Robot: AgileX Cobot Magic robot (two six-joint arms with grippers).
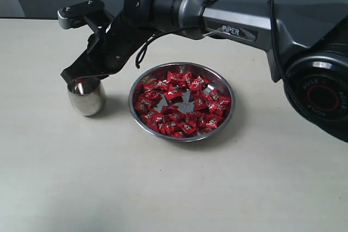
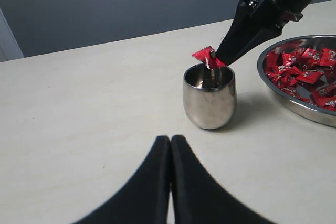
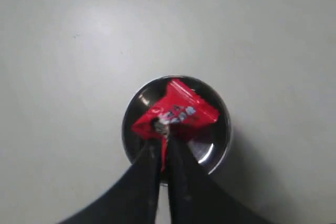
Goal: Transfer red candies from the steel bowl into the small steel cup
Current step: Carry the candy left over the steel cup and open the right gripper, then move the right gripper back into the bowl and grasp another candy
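Observation:
The steel bowl (image 1: 182, 138) sits mid-table, filled with red candies (image 1: 182, 104). To its left stands the small steel cup (image 1: 86, 100). My right gripper (image 1: 81, 81) reaches across the bowl and hangs right over the cup's mouth. It is shut on one red candy (image 3: 176, 109), pinched by a wrapper corner between the fingertips (image 3: 164, 140). The candy (image 2: 206, 56) hangs at rim height over the cup (image 2: 210, 100), and the cup's inside looks bare steel. My left gripper (image 2: 170, 139) hovers well above the table in front of the cup, shut with nothing in it.
The bowl's rim (image 2: 294, 103) lies close beside the cup. The right arm (image 1: 234, 28) spans the back of the table above the bowl. The pale tabletop (image 1: 163, 188) stretches in front of both vessels.

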